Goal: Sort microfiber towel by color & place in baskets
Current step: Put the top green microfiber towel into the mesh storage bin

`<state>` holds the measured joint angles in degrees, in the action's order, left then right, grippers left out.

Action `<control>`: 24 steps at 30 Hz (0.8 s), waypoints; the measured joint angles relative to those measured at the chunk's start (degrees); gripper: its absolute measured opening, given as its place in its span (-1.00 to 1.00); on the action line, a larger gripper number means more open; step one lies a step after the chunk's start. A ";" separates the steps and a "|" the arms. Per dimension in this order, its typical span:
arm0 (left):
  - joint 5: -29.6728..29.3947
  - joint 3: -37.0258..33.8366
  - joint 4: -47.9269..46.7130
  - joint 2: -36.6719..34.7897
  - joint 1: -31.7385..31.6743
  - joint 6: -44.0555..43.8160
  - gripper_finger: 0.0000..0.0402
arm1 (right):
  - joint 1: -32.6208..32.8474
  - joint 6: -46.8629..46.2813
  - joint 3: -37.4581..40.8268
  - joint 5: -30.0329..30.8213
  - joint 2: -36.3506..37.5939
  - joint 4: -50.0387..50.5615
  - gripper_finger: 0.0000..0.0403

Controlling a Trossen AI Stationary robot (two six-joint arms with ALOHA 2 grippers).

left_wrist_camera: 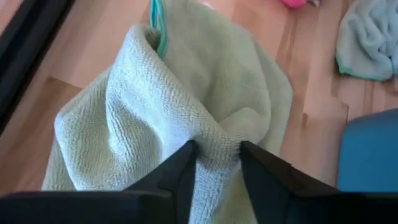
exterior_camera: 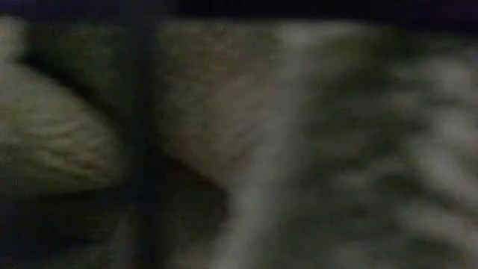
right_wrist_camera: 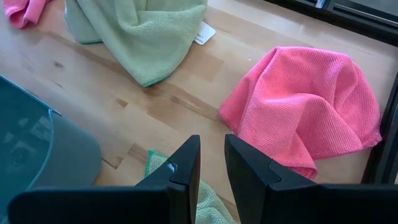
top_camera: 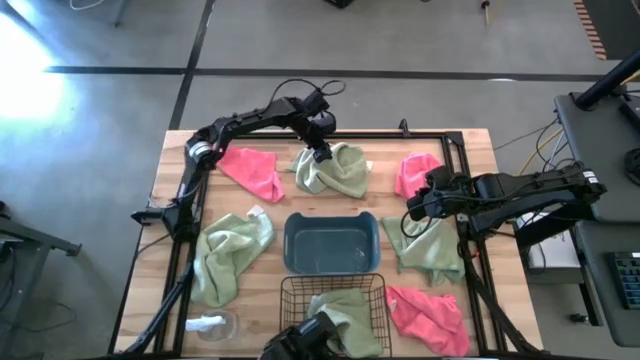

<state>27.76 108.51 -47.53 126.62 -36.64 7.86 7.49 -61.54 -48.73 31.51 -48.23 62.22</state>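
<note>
Sage-green microfiber cloth is bunched between the left gripper's (left_wrist_camera: 216, 163) two dark fingers, which stand narrowed and pinch a fold of the far-centre green towel (top_camera: 335, 168) on the wooden table (top_camera: 470, 150). The right gripper (right_wrist_camera: 211, 163) hovers above the table's right side, fingers a small gap apart with nothing between them, a green towel edge (right_wrist_camera: 158, 160) below and the crumpled far-right pink towel (right_wrist_camera: 305, 106) just beyond.

From left to right there are four green towels: one at the left (top_camera: 228, 250), the pinched one, one inside the black wire-mesh basket (top_camera: 300, 295), one at the right (top_camera: 432, 248). Three bright pink towels: far left (top_camera: 252, 170), far right, near right (top_camera: 428, 308). The blue-grey plastic bin (top_camera: 331, 243) at centre appears to hold no towel. The low view is blurred, probably by cloth.
</note>
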 joint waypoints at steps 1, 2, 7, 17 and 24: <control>-0.02 2.24 -2.16 1.17 0.00 0.39 -0.54 | -0.01 0.00 0.00 0.00 0.00 0.00 -0.66; -0.02 4.65 -4.05 2.30 0.00 0.84 -0.60 | 0.00 0.02 0.00 0.00 0.00 0.00 -0.66; 0.26 18.04 -13.61 8.73 0.00 2.66 -0.78 | 0.00 0.00 0.00 0.00 0.00 0.02 -0.66; 4.36 23.12 -18.34 11.06 -0.28 0.58 -0.98 | 0.00 0.02 0.02 0.00 0.00 0.07 -0.66; 4.53 26.30 -18.37 10.19 0.02 0.56 -1.00 | 0.00 0.74 0.04 0.00 0.02 0.07 -0.66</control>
<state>32.29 134.81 -65.90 136.81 -36.62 8.42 7.49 -60.80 -48.69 31.51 -48.21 62.28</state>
